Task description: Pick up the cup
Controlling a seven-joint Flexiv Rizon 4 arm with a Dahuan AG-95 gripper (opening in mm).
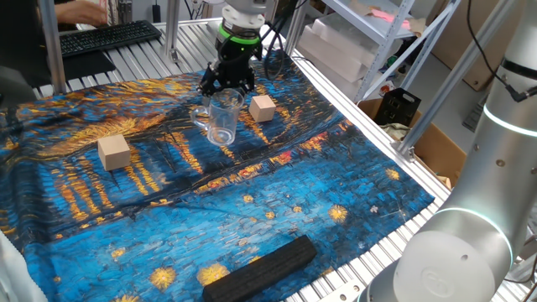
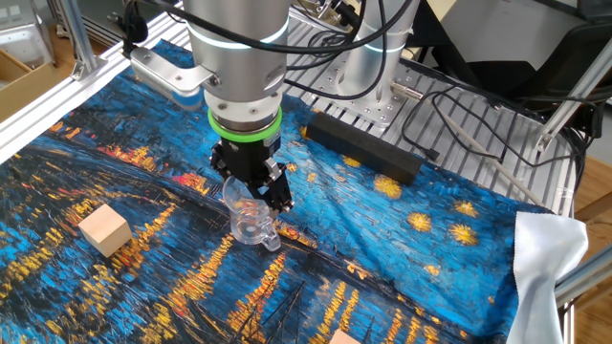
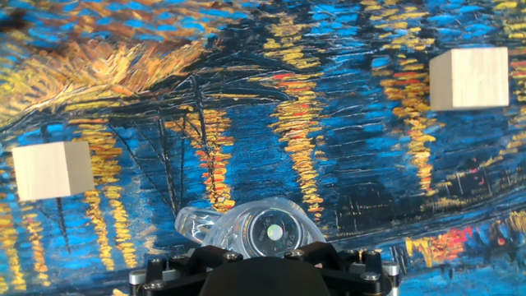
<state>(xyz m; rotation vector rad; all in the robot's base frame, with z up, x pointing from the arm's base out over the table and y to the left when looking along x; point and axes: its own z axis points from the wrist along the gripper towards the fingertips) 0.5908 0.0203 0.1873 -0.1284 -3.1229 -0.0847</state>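
The cup [image 1: 222,120] is a small clear mug with a side handle. It is below my gripper [image 1: 225,91], which is open above it. It seems to be standing on the blue and yellow painted cloth [image 1: 252,193]. In the other fixed view the cup [image 2: 251,220] sits under the black fingers [image 2: 277,196], handle toward the camera. In the hand view the cup [image 3: 255,230] shows from above, right in front of the gripper [image 3: 263,251], handle to the left.
Two tan wooden cubes [image 1: 113,152] [image 1: 263,107] lie on the cloth either side of the cup, also in the hand view [image 3: 53,169] [image 3: 468,78]. A black block [image 1: 260,267] lies at the cloth's near edge. A keyboard [image 1: 109,35] is behind. The lower part of my own arm [image 1: 470,235] stands at right.
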